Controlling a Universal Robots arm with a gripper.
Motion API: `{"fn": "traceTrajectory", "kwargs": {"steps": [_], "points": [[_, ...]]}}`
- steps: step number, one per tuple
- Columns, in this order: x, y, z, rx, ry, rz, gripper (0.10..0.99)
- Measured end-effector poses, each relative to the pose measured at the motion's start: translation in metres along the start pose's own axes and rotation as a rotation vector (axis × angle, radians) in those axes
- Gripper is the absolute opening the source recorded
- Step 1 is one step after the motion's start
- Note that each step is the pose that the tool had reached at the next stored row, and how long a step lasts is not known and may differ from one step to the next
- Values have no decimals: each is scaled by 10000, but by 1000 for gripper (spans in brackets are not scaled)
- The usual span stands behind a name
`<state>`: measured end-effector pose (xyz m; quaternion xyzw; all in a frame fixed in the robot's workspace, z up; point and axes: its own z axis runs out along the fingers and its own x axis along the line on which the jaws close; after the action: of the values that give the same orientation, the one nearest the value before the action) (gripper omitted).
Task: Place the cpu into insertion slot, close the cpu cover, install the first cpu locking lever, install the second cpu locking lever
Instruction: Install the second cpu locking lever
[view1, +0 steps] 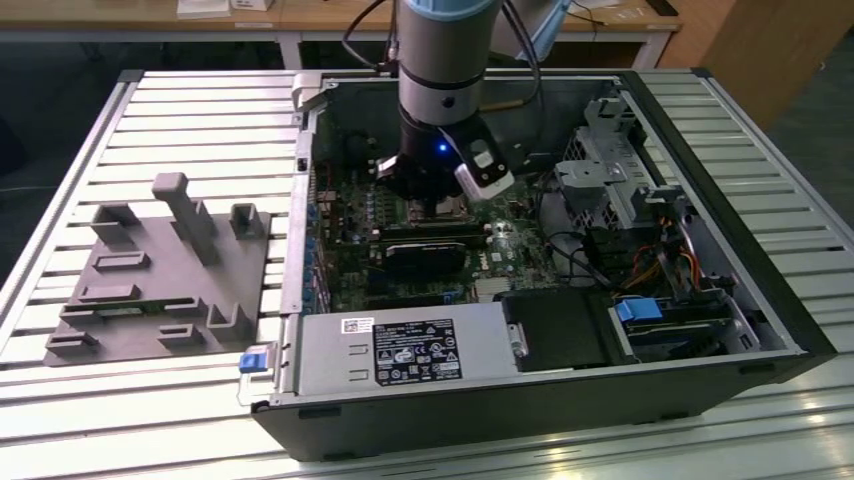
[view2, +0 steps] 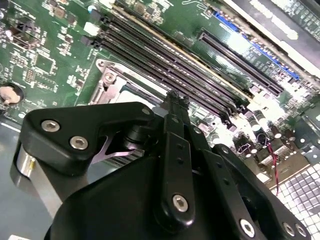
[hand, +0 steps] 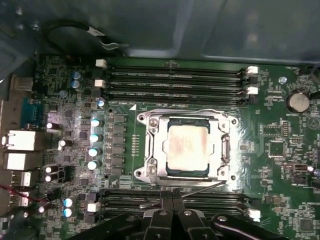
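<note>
In the first wrist view the cpu (hand: 187, 150), a pale silver square, lies in the insertion slot (hand: 141, 119) on the green motherboard. The cpu cover (hand: 155, 150), a silver frame plate, lies flat around it. A thin locking lever (hand: 205, 188) runs slanted along the socket edge nearest my gripper (hand: 172, 200). The black fingers are pressed together with their tips right at that lever; I cannot tell whether they touch it. In the second wrist view my gripper (view2: 174, 100) hangs just above the board beside the socket's metal rim (view2: 107, 80). In the exterior view my gripper (view1: 434, 205) is low inside the computer case.
Black memory slots (hand: 175, 80) flank the socket on two sides, with capacitors (hand: 95, 135) and a coin cell (hand: 298, 101) nearby. The open case (view1: 641, 120) holds a power supply (view1: 400, 352) and drive cages. A grey fixture block (view1: 160, 270) sits on the slatted table at the exterior view's left.
</note>
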<state>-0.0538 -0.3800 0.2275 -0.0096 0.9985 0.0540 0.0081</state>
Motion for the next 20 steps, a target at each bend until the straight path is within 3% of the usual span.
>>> {"fn": "traceTrajectory", "kwargs": {"steps": [8, 13, 20], "points": [[24, -12, 99, -38, 16, 2, 106], [37, -47, 108, -493, 6, 9, 106], [104, -121, 112, -679, 2, 11, 106]]}}
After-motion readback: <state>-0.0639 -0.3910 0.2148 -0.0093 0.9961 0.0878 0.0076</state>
